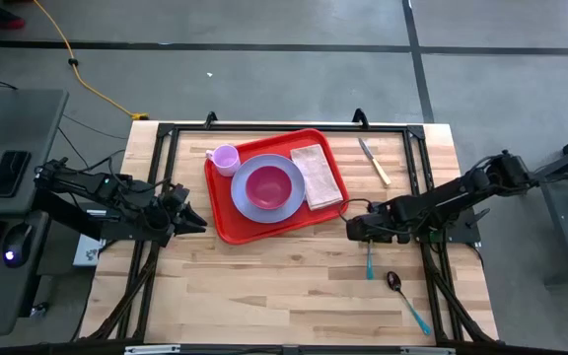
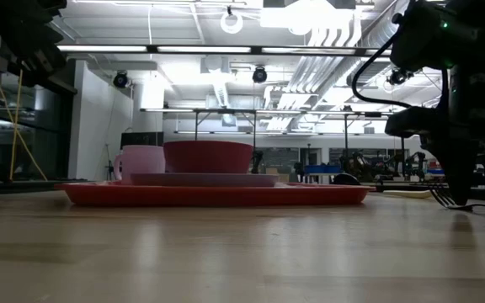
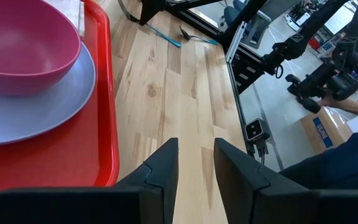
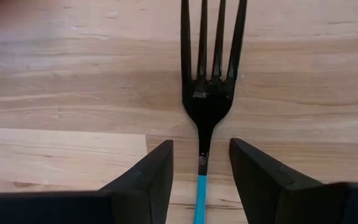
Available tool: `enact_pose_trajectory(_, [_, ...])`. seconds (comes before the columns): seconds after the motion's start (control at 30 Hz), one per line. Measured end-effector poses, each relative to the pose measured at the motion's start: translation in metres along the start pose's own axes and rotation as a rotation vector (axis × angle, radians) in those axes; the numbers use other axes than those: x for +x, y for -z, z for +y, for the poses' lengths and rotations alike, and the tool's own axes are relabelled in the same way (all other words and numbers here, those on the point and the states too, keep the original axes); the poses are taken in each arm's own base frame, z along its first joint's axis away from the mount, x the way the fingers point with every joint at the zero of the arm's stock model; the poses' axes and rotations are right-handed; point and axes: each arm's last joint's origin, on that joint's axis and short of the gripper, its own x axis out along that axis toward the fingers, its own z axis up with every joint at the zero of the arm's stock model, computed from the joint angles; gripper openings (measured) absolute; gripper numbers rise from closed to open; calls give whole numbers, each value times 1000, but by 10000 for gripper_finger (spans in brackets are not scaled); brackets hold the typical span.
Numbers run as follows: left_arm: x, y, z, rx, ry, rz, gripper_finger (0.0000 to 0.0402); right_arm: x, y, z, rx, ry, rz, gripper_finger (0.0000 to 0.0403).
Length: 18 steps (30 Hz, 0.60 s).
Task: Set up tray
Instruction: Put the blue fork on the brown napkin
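The red tray [image 1: 219, 205] lies mid-table toward the far edge. It carries a lavender plate [image 1: 244, 203] with a magenta bowl [image 1: 267, 183] on it, a pink cup [image 1: 225, 158] and a folded napkin [image 1: 317, 176]. A fork [image 4: 210, 93] with a black head and blue handle [image 1: 369, 262] lies flat on the wood right of the tray. My right gripper [image 4: 201, 146] hangs over it, open, one finger on each side of the fork's neck without touching. My left gripper [image 3: 196, 155] is open by a narrow gap beside the tray's left near corner [image 1: 215, 229].
A spoon [image 1: 402, 294] with a blue handle lies near the table's right near corner. A knife [image 1: 374, 161] lies right of the tray toward the far edge. Bare wood spans the near half of the table. A person's arm [image 3: 353, 109] shows beyond the table's near side.
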Motion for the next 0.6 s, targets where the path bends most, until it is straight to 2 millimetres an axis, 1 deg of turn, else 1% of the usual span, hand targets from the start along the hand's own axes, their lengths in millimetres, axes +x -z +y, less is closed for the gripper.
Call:
enact_pose_trajectory(0.33, [0,0,0,10,-1,0,134,4,-1,0,-8,27,-33,137])
enact_pose_trajectory(0.47, [0,0,0,31,-7,-5,134,4,-1,-1,-20,34,-48,113])
enact_pose_trajectory(0.6, [0,-1,1,35,-30,-20,134,4,-2,-2,-34,41,-58,74])
